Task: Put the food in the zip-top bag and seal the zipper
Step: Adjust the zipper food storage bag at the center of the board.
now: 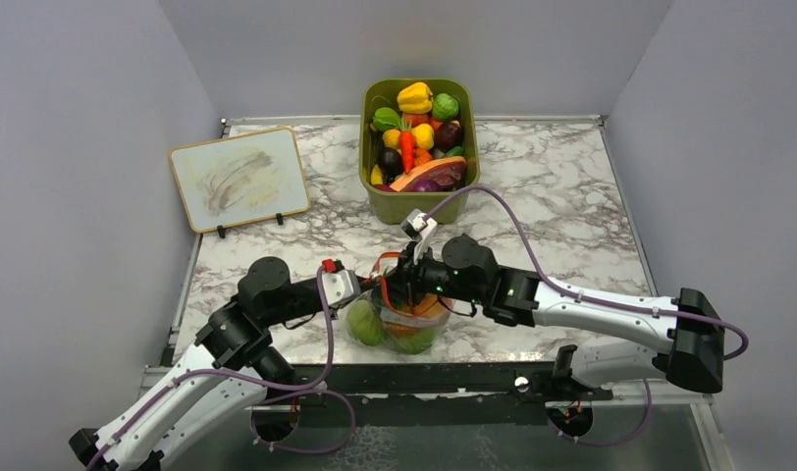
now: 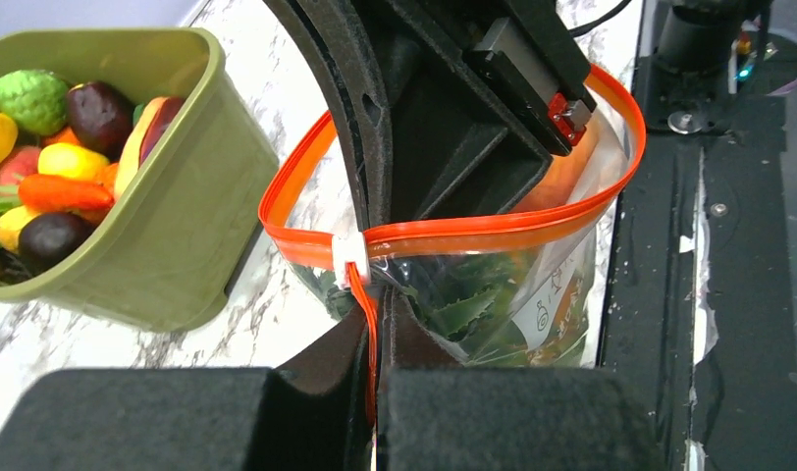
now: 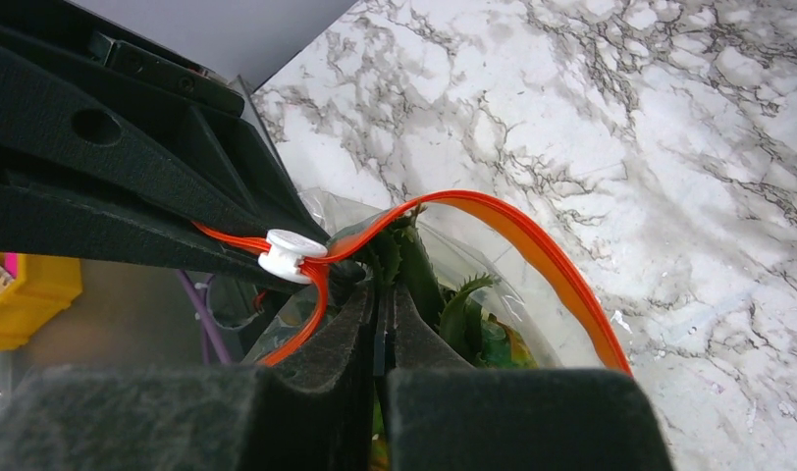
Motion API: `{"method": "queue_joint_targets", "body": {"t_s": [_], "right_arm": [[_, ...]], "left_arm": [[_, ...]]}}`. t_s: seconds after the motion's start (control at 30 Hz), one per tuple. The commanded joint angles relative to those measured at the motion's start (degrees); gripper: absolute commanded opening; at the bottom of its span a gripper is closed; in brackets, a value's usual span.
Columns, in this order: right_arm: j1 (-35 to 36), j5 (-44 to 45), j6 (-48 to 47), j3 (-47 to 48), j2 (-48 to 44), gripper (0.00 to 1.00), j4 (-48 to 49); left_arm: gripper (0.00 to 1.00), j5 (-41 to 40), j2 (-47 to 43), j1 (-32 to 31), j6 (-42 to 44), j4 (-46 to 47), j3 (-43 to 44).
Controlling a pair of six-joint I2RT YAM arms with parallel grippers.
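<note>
The zip-top bag (image 1: 399, 316) stands near the table's front edge. It holds the food: a light-green ball (image 1: 365, 322) and an orange fruit (image 1: 416, 324), whose green leafy top (image 3: 455, 302) shows through the mouth. The zipper (image 2: 493, 228) is an orange-red strip curving open in a loop, with a white slider (image 2: 350, 253) at one end. My left gripper (image 2: 375, 339) is shut on the orange cord tied to the slider. My right gripper (image 3: 383, 306) is shut with its tips at the bag's mouth, right beside the slider (image 3: 292, 253). Nothing shows between its pads.
An olive-green bin (image 1: 373, 191) full of toy produce stands just behind the bag, close to both grippers (image 2: 169, 245). A small framed whiteboard (image 1: 239, 177) leans at the back left. The dark table frame (image 2: 748, 245) runs right beside the bag.
</note>
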Motion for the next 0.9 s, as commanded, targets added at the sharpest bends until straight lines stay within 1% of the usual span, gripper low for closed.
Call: {"method": "queue_joint_targets", "body": {"t_s": [0.0,0.2,0.33,0.4,0.47,0.57,0.6,0.73,0.87], "right_arm": [[4.83,-4.87,-0.01,-3.35,6.55,0.01,-16.26],[7.2,-1.21,0.18,-2.64,6.87,0.01,-24.13],[7.59,0.26,0.28,-1.92,0.38,0.01,-27.3],[7.56,0.28,-0.53,-1.53,-2.74,0.01,-28.12],[7.58,-1.41,-1.31,-1.34,-3.62,0.01,-27.9],[7.64,-6.6,-1.59,-2.71,0.12,0.01,-25.61],[7.94,-7.14,-1.6,-2.91,2.06,0.01,-25.29],[8.73,-5.67,-1.7,-3.26,7.26,0.01,-25.06],[8.9,-1.26,-0.57,-3.09,8.72,0.01,-26.31]], "left_arm": [[0.0,-2.81,0.02,-0.93,2.71,6.99,2.08],[0.0,-6.7,-1.99,-0.93,3.57,3.81,1.85],[0.0,-8.22,-2.34,-0.93,4.9,-0.32,2.22],[0.0,-7.94,-2.86,-0.93,4.41,-0.5,2.02],[0.0,-5.88,-2.9,-0.93,3.3,0.49,1.86],[0.0,-3.1,-2.06,-0.91,1.66,2.65,1.46],[0.0,-2.74,-1.87,-0.92,1.28,3.47,1.16],[0.0,-1.6,-1.82,-0.92,1.06,4.65,0.11],[0.0,0.01,-1.71,-0.93,1.2,4.06,-0.03]]}}
